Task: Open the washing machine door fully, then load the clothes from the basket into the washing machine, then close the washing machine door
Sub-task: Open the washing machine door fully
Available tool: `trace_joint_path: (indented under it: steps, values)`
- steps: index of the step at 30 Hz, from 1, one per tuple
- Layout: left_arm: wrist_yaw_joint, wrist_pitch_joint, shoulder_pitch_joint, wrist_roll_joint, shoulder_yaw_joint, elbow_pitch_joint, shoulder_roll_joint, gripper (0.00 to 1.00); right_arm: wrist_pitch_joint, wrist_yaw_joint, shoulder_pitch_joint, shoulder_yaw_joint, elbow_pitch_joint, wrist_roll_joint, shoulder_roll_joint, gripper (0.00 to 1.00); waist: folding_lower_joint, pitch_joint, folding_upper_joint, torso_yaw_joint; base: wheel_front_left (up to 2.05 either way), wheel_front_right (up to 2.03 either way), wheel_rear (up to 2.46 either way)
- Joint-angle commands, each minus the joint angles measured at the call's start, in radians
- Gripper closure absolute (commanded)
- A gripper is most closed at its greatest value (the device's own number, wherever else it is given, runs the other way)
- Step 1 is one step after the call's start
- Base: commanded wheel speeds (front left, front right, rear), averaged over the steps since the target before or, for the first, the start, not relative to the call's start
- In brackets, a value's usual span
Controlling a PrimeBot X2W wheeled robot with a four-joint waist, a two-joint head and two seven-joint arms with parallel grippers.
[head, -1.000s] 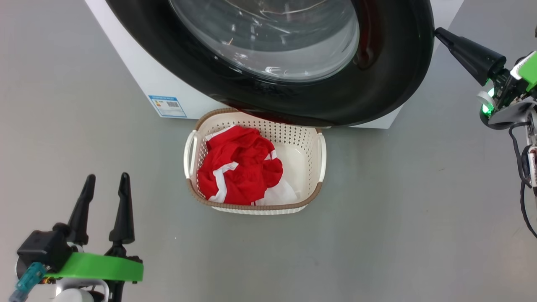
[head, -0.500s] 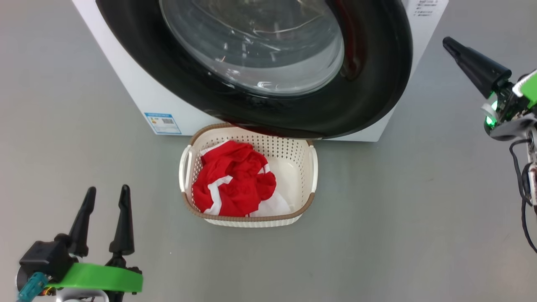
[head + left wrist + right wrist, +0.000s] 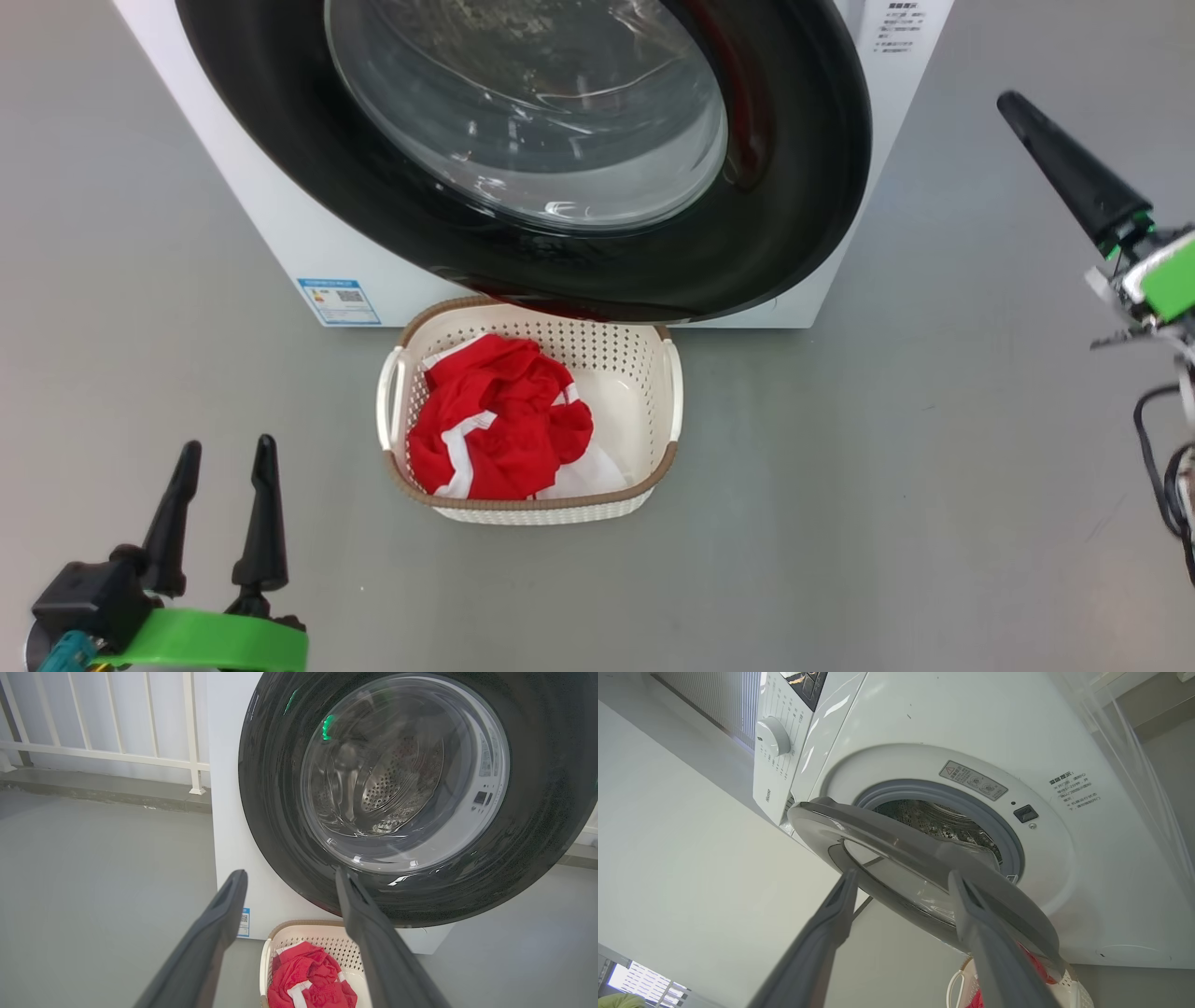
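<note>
Head view, from the left: the left gripper [image 3: 226,446] hovers high over the grey floor [image 3: 840,513], fingers spread wide and empty. Next comes the washing machine [image 3: 280,215], its blue label sticker [image 3: 339,301] near the bottom corner. In front of it stands the basket [image 3: 532,501] with the clothes [image 3: 495,429] bunched on its left side. The washing machine door [image 3: 803,187] hangs partly open above the basket's far rim. At the far right the right gripper [image 3: 1064,163] is apart from the door; the right wrist view shows its fingers [image 3: 822,933] wide, holding nothing.

Left gripper [image 3: 228,446] at lower left, fingers spread, right gripper [image 3: 902,875] far right, fingers apart
</note>
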Motion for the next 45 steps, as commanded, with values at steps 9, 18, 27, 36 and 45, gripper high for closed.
trace_joint_path:
  steps: [9, 18, 27, 36, 45]
  values:
    - [-0.003, -0.009, 0.006, 0.018, 0.049, -0.045, 0.024, 0.00, -0.253, 0.002, 0.170, 0.056, -0.196, -0.158, -0.096, 0.00, -0.0001, -0.003, -0.0001, -0.023, 0.00, 0.00, 0.00]
    - [-0.003, -0.009, 0.015, 0.023, 0.048, -0.061, 0.030, 0.00, -0.521, 0.002, 0.286, 0.129, -0.215, -0.328, -0.162, 0.00, -0.0001, -0.006, -0.0001, -0.034, 0.00, 0.00, 0.00]
    - [-0.003, -0.009, 0.020, 0.024, 0.038, -0.073, 0.034, 0.00, -0.688, 0.002, 0.342, 0.177, -0.128, -0.506, -0.179, 0.00, -0.0001, -0.005, -0.0001, -0.031, 0.00, 0.00, 0.00]
    - [-0.003, -0.009, 0.022, 0.024, 0.034, -0.075, 0.034, 0.00, -0.720, 0.002, 0.357, 0.151, -0.069, -0.755, -0.126, 0.00, -0.0001, -0.001, -0.0001, -0.028, 0.00, 0.00, 0.00]
    - [-0.003, -0.009, 0.018, 0.024, 0.030, -0.072, 0.033, 0.00, -0.721, 0.002, 0.374, 0.149, -0.059, -0.850, -0.070, 0.00, -0.0001, 0.002, -0.0001, -0.024, 0.00, 0.00, 0.00]
